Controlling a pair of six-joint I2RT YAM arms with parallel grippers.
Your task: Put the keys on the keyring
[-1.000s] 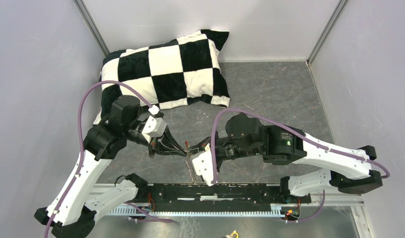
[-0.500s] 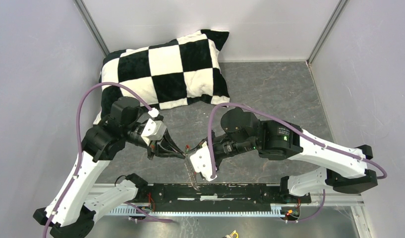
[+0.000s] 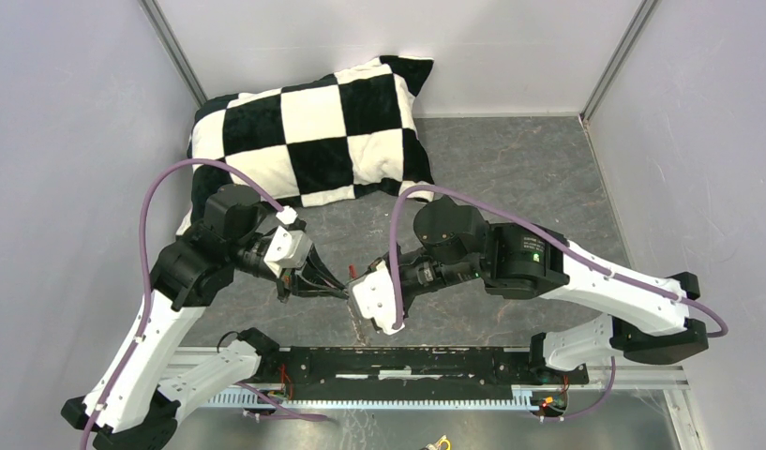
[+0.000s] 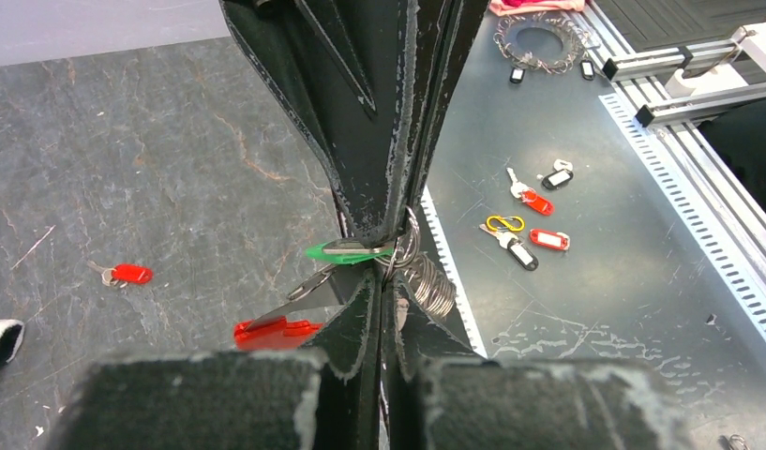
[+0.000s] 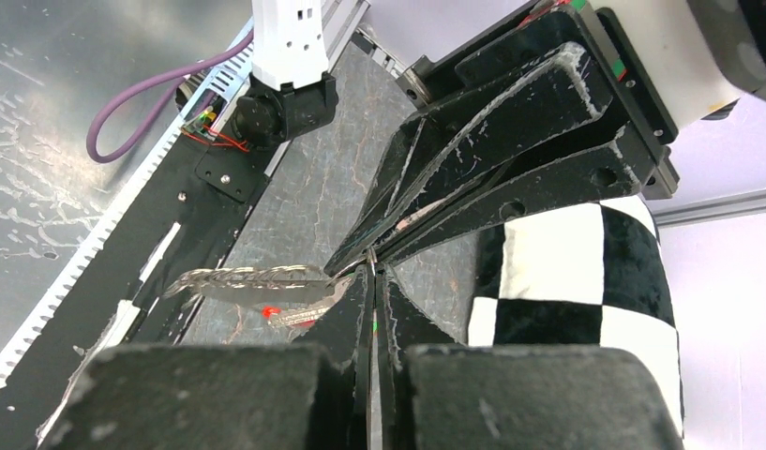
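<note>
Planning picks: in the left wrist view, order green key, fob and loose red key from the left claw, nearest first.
1. Green key, right at the left claw tips.
2. Fob, just lower left.
3. Red key, lying far left.

right arm (image 3: 510,267) edged leftward, left arm (image 3: 187,277) nearly still, meeting jaws barely shifted

Black-and-white checkered pillow (image 3: 313,131) on grey table (image 3: 519,178), near back-left corner.

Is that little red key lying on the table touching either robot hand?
Apart. Left wrist view: the red key lies alone on the table, clear of the left hand and right hand.
</note>
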